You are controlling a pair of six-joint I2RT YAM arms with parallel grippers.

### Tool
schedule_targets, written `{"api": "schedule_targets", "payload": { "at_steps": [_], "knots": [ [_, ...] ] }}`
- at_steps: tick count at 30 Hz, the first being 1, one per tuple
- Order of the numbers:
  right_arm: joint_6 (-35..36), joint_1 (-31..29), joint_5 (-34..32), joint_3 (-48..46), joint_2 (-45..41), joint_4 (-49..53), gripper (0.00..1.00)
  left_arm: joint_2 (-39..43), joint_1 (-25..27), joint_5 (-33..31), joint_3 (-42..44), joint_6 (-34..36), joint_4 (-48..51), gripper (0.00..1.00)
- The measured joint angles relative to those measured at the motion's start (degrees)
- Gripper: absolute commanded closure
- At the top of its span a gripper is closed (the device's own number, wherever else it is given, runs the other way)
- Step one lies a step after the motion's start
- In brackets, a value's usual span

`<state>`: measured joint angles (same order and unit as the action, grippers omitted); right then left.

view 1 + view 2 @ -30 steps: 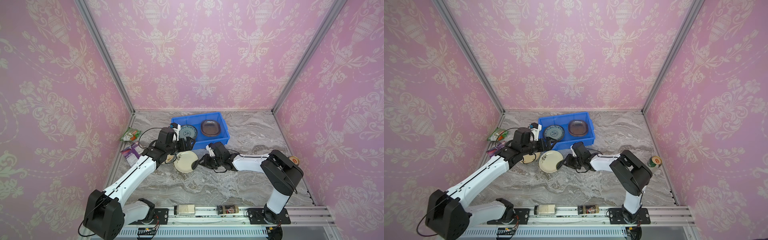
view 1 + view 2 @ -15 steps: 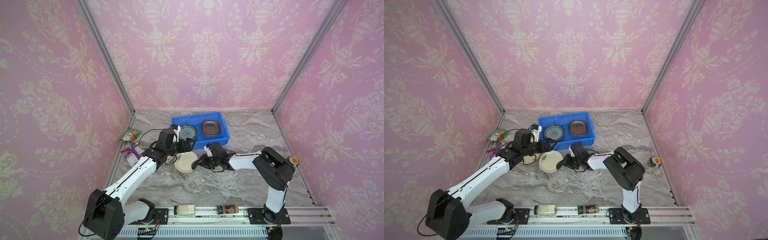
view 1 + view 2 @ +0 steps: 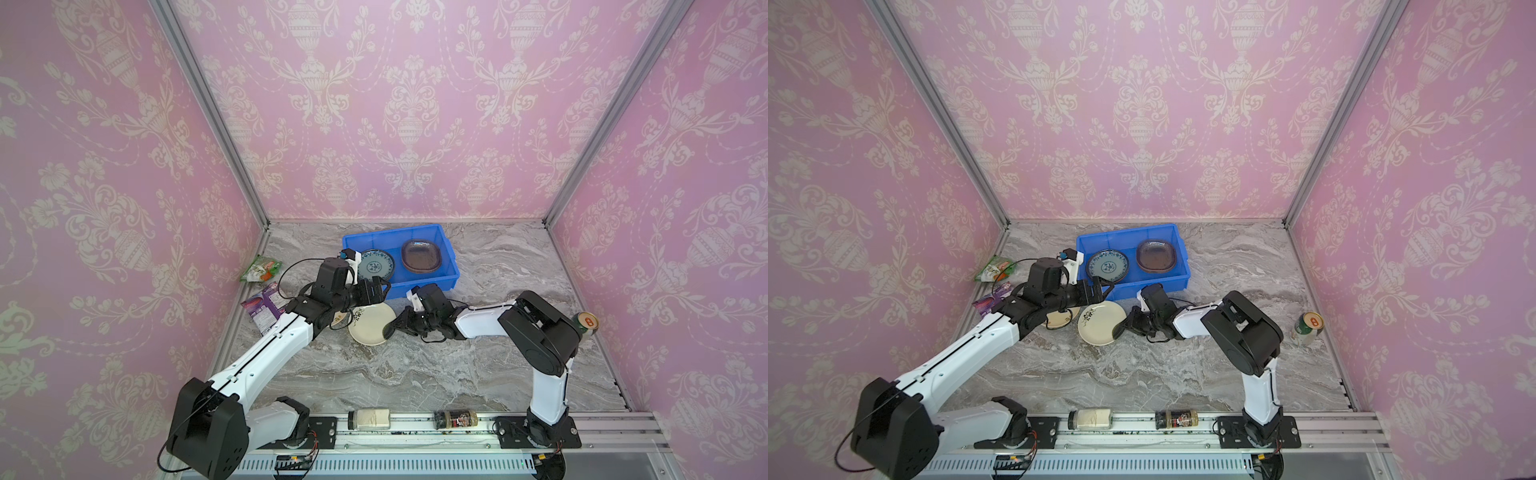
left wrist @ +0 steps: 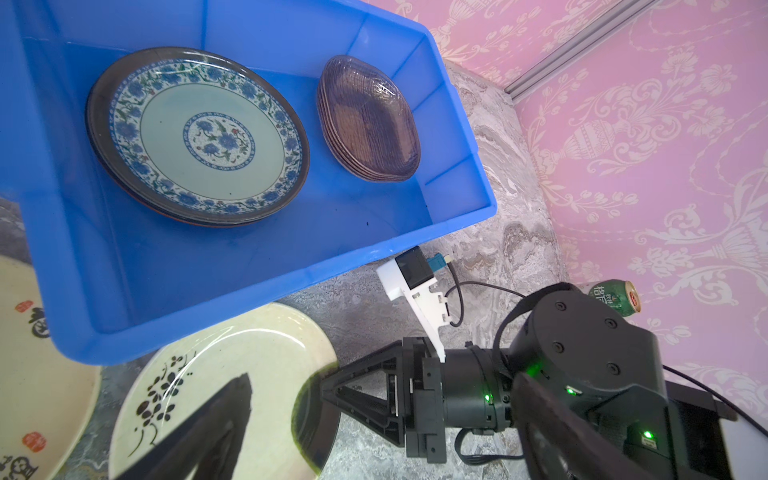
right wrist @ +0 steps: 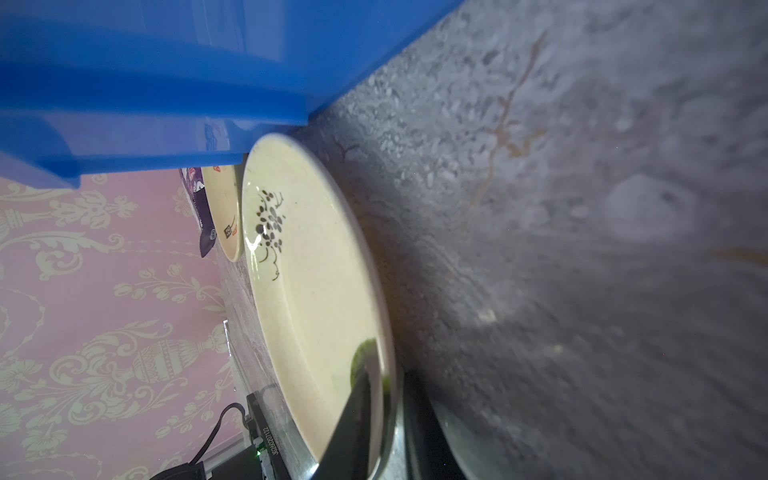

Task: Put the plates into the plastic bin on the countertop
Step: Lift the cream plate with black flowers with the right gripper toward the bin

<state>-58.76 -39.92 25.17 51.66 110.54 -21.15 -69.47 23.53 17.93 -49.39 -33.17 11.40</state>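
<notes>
Right gripper [image 3: 389,328] pinches rim of round cream floral plate [image 3: 368,328], mid-frame; left gripper [image 3: 374,289] wide. I'd lift level over blue plastic bin [image 3: 436,282].

I see a bright blue bin [image 3: 390,241]. The teal plate [image 3: 376,264] has blue floral bands; the glass plates [image 3: 420,256] at its three o'clock are brown. The cream plate [image 3: 368,330] bears a black blossom sprig; the second cream plate [image 4: 41,395], at its nine, red seals. The countertop [image 3: 415,374] is grey-white marble.
</notes>
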Motion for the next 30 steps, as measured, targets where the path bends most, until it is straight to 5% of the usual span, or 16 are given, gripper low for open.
{"api": "schedule_targets", "payload": {
  "at_steps": [7,14,22,30],
  "knots": [
    [0.0,0.44,0.37,0.0,0.26,0.02,0.99,0.0,-0.04,-0.02,0.0,0.02,0.0,0.01],
    [1.09,0.98,0.57,-1.11,-2.32,4.39,1.0,0.0,-0.11,-0.04,-0.02,0.28,0.42,0.01],
    [9.73,3.5,-1.07,-1.11,-21.68,29.51,1.0,0.15,-1.38,-0.48,-0.07,1.16,0.66,0.01],
    [18.27,12.13,-7.58,19.45,-27.69,47.71,1.0,3.48,-3.32,-0.74,-0.09,2.19,0.87,0.01]
  ]
}}
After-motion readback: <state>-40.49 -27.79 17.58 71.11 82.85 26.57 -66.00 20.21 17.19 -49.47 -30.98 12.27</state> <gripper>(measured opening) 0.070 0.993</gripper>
